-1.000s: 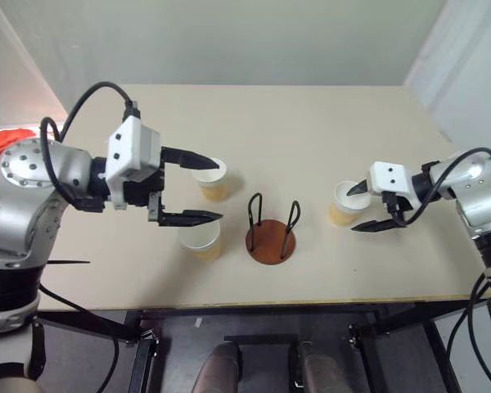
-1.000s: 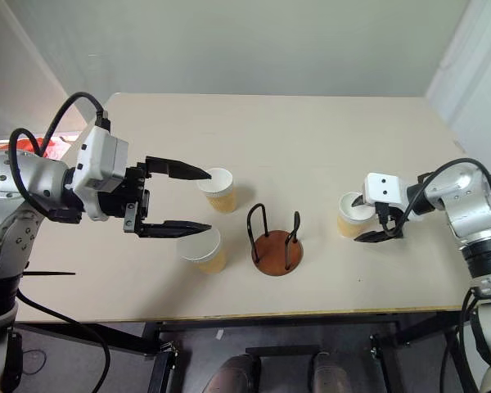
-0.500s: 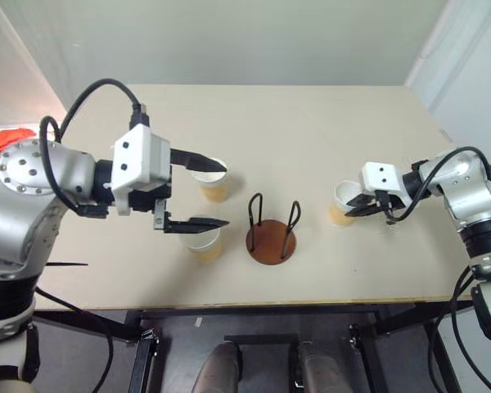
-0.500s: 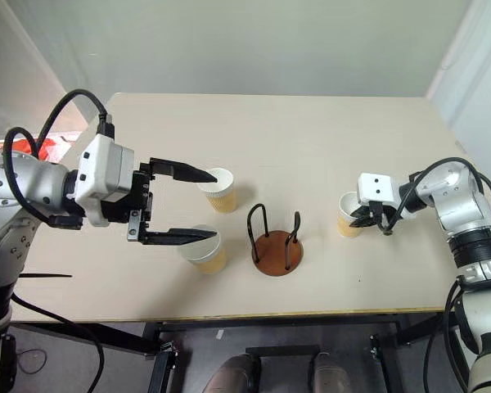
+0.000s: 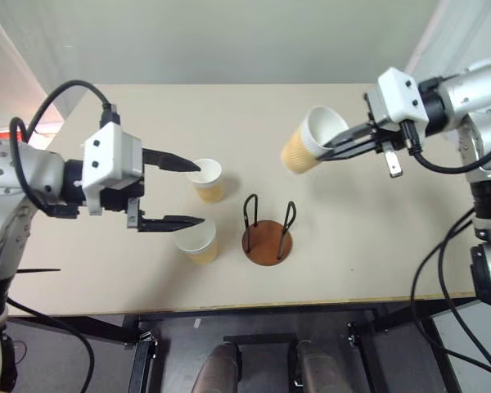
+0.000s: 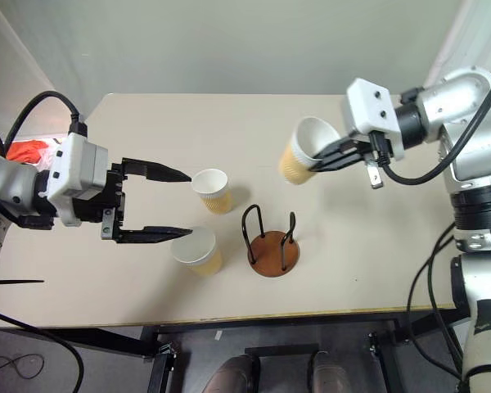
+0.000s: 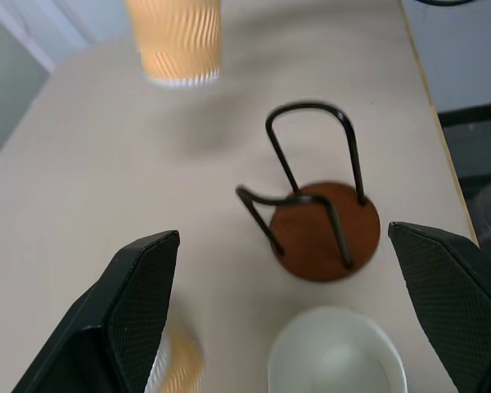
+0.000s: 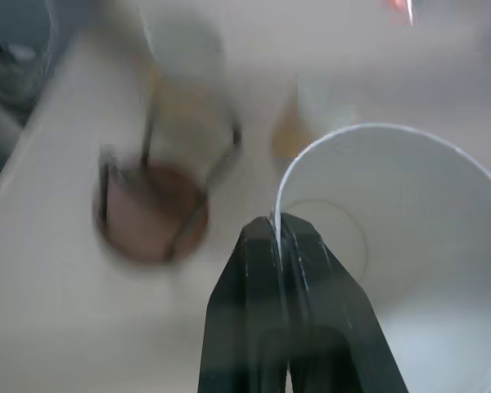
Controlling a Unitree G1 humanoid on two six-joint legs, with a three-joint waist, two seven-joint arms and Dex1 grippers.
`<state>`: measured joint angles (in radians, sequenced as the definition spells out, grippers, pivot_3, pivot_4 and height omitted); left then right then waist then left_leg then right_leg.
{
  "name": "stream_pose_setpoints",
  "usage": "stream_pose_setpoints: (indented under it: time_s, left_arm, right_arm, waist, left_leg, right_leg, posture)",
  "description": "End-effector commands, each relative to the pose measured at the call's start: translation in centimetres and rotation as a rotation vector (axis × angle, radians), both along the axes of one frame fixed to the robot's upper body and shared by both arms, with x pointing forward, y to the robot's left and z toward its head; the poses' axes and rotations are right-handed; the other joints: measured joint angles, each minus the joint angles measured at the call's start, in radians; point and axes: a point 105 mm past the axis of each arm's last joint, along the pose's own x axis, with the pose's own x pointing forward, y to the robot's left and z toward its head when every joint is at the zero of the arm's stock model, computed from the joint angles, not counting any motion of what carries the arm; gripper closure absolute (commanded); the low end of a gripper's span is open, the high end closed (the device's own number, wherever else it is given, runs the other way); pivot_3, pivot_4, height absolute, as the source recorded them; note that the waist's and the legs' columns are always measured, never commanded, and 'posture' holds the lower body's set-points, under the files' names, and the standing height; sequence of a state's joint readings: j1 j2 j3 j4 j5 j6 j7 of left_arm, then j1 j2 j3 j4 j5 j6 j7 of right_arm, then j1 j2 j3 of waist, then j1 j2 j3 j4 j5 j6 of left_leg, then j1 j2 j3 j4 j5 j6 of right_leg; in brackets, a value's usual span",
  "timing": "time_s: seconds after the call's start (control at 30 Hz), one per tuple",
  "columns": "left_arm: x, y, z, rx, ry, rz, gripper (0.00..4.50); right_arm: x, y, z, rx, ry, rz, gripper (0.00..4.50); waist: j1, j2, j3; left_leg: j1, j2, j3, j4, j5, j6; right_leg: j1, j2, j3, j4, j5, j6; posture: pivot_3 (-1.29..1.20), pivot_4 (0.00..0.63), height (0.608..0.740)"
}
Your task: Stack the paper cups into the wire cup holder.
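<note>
My right gripper (image 5: 329, 151) is shut on the rim of one paper cup (image 5: 308, 149) and holds it tilted in the air, up and to the right of the wire cup holder (image 5: 268, 238). The right wrist view shows the pinching fingers (image 8: 280, 246) on the white rim of that cup (image 8: 409, 246). Two more paper cups stand on the table left of the holder, one further back (image 5: 207, 181) and one nearer (image 5: 197, 241). My left gripper (image 5: 198, 194) hovers open just left of them, with nothing between its fingers.
The beige table (image 5: 360, 246) has bare room to the right of the holder and along its back. A red cloth (image 6: 20, 151) lies beyond the table's left edge. The front edge runs close below the holder.
My right gripper shut on the right-hand cup's rim, then lifted it off the table and carried it up and left toward the holder. The left gripper stayed open and drew slightly left.
</note>
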<state>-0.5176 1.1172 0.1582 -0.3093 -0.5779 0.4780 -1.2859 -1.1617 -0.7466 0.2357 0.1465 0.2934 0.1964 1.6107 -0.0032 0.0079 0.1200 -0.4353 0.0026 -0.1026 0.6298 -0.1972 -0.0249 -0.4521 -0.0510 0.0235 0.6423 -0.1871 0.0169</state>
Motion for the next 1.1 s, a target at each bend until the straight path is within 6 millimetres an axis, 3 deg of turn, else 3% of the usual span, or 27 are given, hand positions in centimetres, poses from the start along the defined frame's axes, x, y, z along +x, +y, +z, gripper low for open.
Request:
stream_pose_setpoints:
  time_s: [0.03,0.27,0.5,0.63,0.97,1.1]
  left_arm:
    - [-0.4,0.4,0.9,0.015,-0.053,0.009,0.0]
    - [-1.1,0.5,0.4,0.02,-0.036,0.014,0.0]
    - [-1.3,0.7,0.2,0.025,-0.028,0.023,0.0]
    - [-1.4,0.8,-0.6,0.074,0.001,0.013,0.0]
    - [-0.9,0.7,-3.8,0.324,0.049,-0.068,0.0]
    - [-0.7,0.3,-4.6,0.379,0.057,-0.113,0.0]
  right_arm:
    - [-1.4,1.1,-1.0,-0.032,0.02,0.082,4.47]
    - [-2.0,1.3,-3.0,-0.08,0.06,0.116,4.47]
    - [-1.8,1.8,-3.4,-0.085,0.077,0.112,4.47]
    - [-1.6,1.9,-3.8,-0.099,0.09,0.091,3.58]
    - [-0.8,2.0,-3.9,-0.064,0.056,0.022,0.17]
    - [-0.6,1.9,-3.1,0.018,0.075,-0.031,0.08]
  waist:
    - [0.004,0.0,0.0]
    - [0.006,0.0,0.0]
    - [0.004,0.0,0.0]
    - [0.003,0.0,0.0]
    - [0.004,-0.001,0.0]
    - [0.004,-0.001,0.0]
  left_leg:
    - [0.0,0.0,0.0,0.0,0.0,0.0]
    - [-0.001,-0.002,0.0,0.001,-0.001,0.002]
    - [0.0,-0.001,0.0,0.001,-0.001,0.001]
    - [0.0,-0.001,0.0,0.001,0.0,0.0]
    - [0.0,-0.001,0.0,0.001,0.0,0.0]
    - [0.0,-0.001,0.0,0.001,-0.001,0.0]
  right_leg:
    - [0.0,0.0,0.0,0.0,0.0,-0.001]
    - [0.0,-0.002,0.0,0.0,-0.001,-0.002]
    - [0.0,-0.001,0.0,0.002,-0.001,-0.002]
    - [0.0,-0.001,0.0,0.002,-0.001,-0.002]
    - [-0.001,-0.001,0.0,0.002,-0.001,-0.002]
    - [-0.001,-0.001,0.0,0.002,-0.001,-0.003]
  posture:
    - [0.0,0.15,0.74]
    - [0.0,0.15,0.74]
    - [0.0,0.15,0.74]
    - [0.0,0.15,0.74]
    - [0.0,0.15,0.74]
    - [0.0,0.15,0.74]
